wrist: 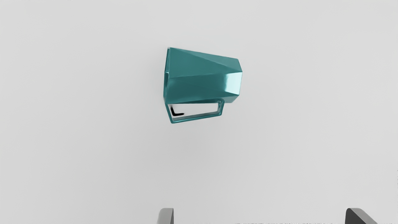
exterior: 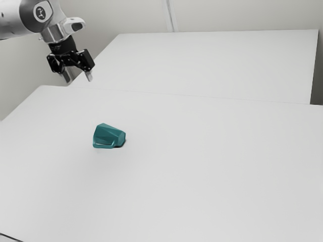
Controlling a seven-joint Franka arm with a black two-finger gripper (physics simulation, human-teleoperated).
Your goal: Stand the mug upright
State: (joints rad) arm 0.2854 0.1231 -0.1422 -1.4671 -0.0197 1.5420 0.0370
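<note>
Mug (wrist: 199,87) is lying on its side on the table (exterior: 202,176), whose near part is running out of the exterior view. The arm (exterior: 15,19) is reaching in, cut off at the exterior view's left. Well apart from the mug, the claw (exterior: 78,78) is hovering wide open, holding nothing; the wrist view is cropping its fingers (wrist: 166,217). The mug's mouth is facing sideways, hiding most of the inside. Within the handle (wrist: 197,118), a dark mark (wrist: 177,114) is showing, its nature unclear.

Mug (exterior: 108,136) lying on its side on the bench (exterior: 202,176), end effector (exterior: 77,77) above the bench, well apart from the mug.
</note>
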